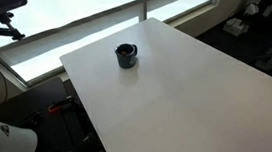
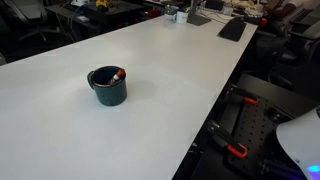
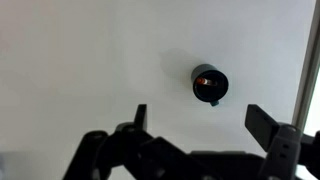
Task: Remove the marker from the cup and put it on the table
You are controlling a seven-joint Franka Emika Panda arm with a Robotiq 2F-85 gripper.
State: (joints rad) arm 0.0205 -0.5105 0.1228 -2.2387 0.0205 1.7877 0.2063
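The dark navy cup point(image 1: 126, 55) stands upright on the white table point(image 1: 178, 92); it shows in both exterior views point(image 2: 107, 86). The reddish marker point(image 2: 117, 76) leans inside it, its tip at the rim. In the wrist view the cup point(image 3: 210, 84) lies below the camera with the marker's reddish end point(image 3: 204, 80) showing inside. My gripper point(image 3: 205, 122) is open and empty, high above the table, its two fingers well apart and away from the cup. The gripper does not show in the exterior views.
The table's edge point(image 3: 302, 70) runs close to the cup on one side. Windows point(image 1: 81, 21) stand behind the table. Clutter and a dark object point(image 2: 232, 28) lie at the far end. The robot's white base point(image 2: 300, 140) sits beside the table.
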